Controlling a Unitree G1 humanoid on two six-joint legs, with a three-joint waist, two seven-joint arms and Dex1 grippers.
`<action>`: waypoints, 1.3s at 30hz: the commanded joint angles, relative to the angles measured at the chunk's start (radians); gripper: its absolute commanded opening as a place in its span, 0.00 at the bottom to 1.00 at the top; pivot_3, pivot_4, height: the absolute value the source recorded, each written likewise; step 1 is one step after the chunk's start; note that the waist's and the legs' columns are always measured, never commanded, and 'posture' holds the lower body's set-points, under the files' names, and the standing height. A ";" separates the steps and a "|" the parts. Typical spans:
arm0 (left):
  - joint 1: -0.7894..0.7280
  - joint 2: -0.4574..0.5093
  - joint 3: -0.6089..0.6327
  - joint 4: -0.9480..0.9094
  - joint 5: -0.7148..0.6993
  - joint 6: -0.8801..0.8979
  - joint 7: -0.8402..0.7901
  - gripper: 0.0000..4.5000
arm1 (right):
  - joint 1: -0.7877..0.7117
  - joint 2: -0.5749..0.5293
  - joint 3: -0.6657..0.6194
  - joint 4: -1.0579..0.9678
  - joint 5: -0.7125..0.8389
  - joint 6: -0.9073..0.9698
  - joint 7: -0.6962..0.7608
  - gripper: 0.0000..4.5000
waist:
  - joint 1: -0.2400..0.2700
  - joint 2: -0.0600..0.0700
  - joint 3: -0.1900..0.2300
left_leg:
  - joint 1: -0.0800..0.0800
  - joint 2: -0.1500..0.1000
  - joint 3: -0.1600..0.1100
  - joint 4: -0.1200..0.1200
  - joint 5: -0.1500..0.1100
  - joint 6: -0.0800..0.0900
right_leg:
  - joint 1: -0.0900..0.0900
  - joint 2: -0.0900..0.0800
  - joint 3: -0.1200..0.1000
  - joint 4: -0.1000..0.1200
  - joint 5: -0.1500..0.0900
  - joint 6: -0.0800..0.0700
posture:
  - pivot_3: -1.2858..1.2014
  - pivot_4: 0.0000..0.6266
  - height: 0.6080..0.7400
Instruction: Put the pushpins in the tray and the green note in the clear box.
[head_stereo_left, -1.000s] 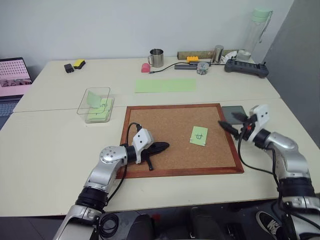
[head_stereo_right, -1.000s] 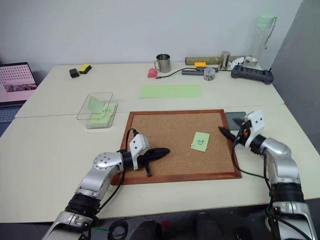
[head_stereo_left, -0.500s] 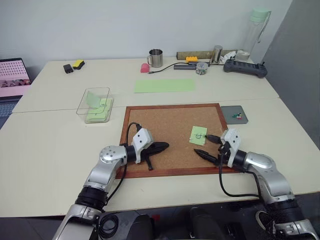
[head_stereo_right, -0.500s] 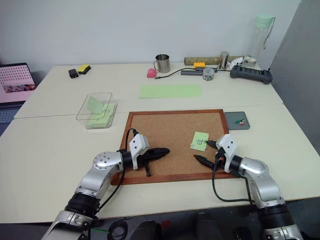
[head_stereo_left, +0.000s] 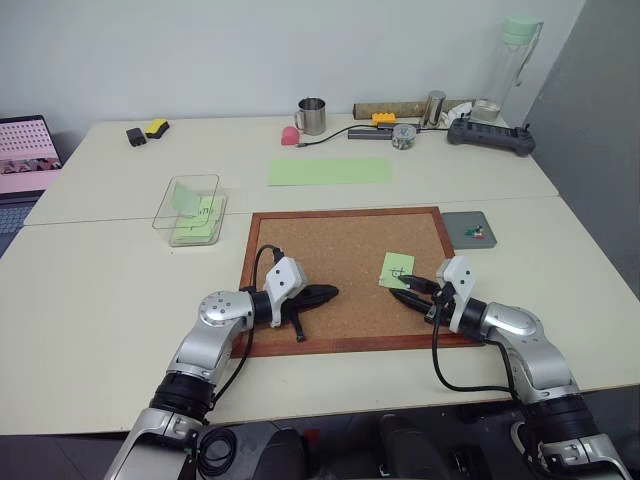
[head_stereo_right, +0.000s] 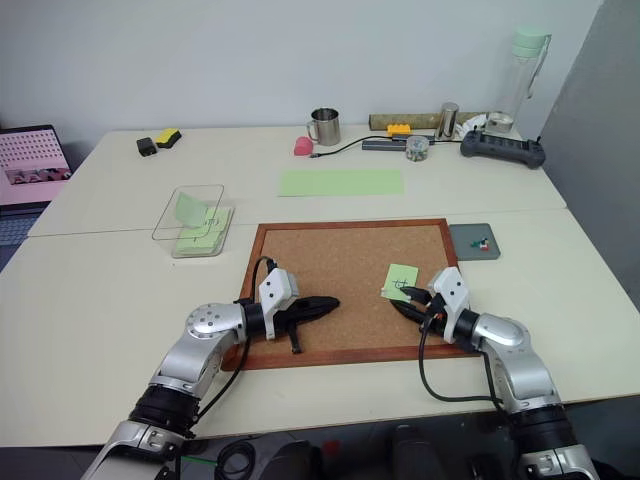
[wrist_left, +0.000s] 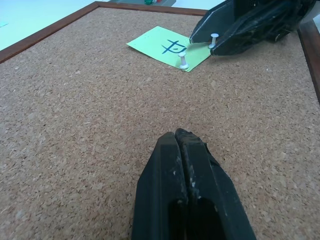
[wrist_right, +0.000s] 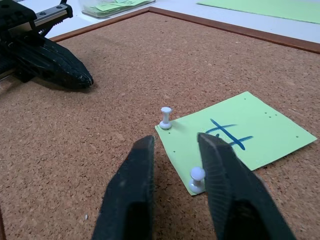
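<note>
The green note (wrist_right: 235, 134) lies pinned on the corkboard (head_stereo_left: 330, 250). The right pincer (wrist_right: 175, 165), narrowly spread, straddles the nearer white pushpin (wrist_right: 197, 175) at the note's corner; the left pincer (wrist_left: 177, 145), pressed together, rests well apart.

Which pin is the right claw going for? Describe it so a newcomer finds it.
Start at the wood-framed corkboard, then find the green note on its right half. Two white pushpins hold the note's near edge. The target pushpin stands between the fingers of the right claw; the other pushpin stands clear of them at the note's corner.
</note>
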 joint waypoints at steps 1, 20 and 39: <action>0.029 0.011 -0.025 0.020 0.021 0.018 -0.011 0.00 | 0.009 -0.007 -0.020 -0.007 0.005 -0.018 -0.002 0.11 | 0.000 0.000 0.000 | 0.000 0.000 0.000 0.000 0.000 0.000 | 0.000 0.000 0.000 0.000 0.000 0.000 | 0.52 0.24 1.00; 0.036 0.019 -0.028 0.010 0.019 0.031 -0.020 0.00 | 0.013 0.009 -0.086 -0.177 0.129 0.035 -0.027 0.01 | -0.001 0.000 0.000 | 0.000 0.000 0.000 0.000 0.000 0.000 | 0.000 0.000 0.000 -0.001 0.000 0.000 | 0.52 0.24 1.00; 0.032 0.019 -0.027 0.012 0.023 0.027 -0.017 0.00 | -0.326 -0.049 -0.286 0.333 0.015 0.018 -0.360 0.01 | -0.006 -0.001 0.000 | 0.000 0.000 0.001 0.000 0.000 0.000 | 0.000 0.000 0.001 -0.001 0.000 0.000 | 0.52 0.24 1.00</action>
